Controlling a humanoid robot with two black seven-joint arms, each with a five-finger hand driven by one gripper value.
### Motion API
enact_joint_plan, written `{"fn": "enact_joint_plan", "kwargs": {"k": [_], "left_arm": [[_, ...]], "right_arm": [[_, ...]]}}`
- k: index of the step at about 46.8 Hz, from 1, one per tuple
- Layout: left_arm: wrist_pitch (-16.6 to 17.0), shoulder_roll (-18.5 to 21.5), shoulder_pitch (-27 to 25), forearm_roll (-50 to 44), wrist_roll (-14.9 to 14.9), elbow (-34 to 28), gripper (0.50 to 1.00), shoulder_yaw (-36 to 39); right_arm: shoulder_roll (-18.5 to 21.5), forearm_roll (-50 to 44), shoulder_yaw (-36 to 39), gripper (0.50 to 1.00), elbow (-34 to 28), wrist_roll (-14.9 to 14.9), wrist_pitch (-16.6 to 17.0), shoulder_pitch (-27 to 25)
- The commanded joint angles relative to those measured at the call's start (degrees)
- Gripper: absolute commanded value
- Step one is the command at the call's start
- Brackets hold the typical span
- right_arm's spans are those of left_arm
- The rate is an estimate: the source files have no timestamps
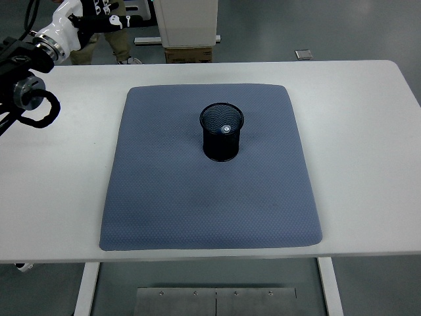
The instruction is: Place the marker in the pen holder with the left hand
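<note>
A black mesh pen holder (222, 139) stands upright on the blue-grey mat (164, 197), a little above the mat's middle. Inside it the marker (225, 130) shows only as a small pale round end near the bottom. My left hand (105, 14) is far off at the top left corner, beyond the table's far edge and partly cut by the picture's top. Its fingers look spread and hold nothing. The black left forearm (26, 72) hangs over the table's far left corner. The right arm is out of sight.
The white table (368, 164) surrounds the mat on all sides. Behind the far edge stand a white cabinet (185, 23) on a cardboard box (189, 54), and a person's legs (123, 45) show beside my hand.
</note>
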Motion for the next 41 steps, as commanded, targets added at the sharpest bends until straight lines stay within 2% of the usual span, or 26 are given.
{"fn": "enact_joint_plan", "kwargs": {"k": [1,11,20,26,41], "left_arm": [[0.07,0.01,2.09,-0.24,0.05,1.18,1.000,-1.25],[-1.78,0.01,9.20,-2.70,-0.30,3.82,1.000,-4.68],[-2.92,-0.17,14.13,-3.67,-0.30,3.99,1.000,-11.97],[-2.92,-0.08,15.54,-3.84,-0.30,3.99,1.000,-14.79],[-2.83,0.80,18.00,-3.84,-0.30,3.91,1.000,-15.05]], "right_arm": [[0.00,0.00,0.00,1.000,0.01,0.00,0.01,0.00],[0.00,0.00,0.00,1.000,0.01,0.00,0.01,0.00],[0.00,0.00,0.00,1.000,0.01,0.00,0.01,0.00],[0.00,-0.26,-0.17,1.000,0.01,0.00,0.01,0.00],[0.00,-0.35,-0.26,1.000,0.53,0.09,0.10,-0.62]]}}
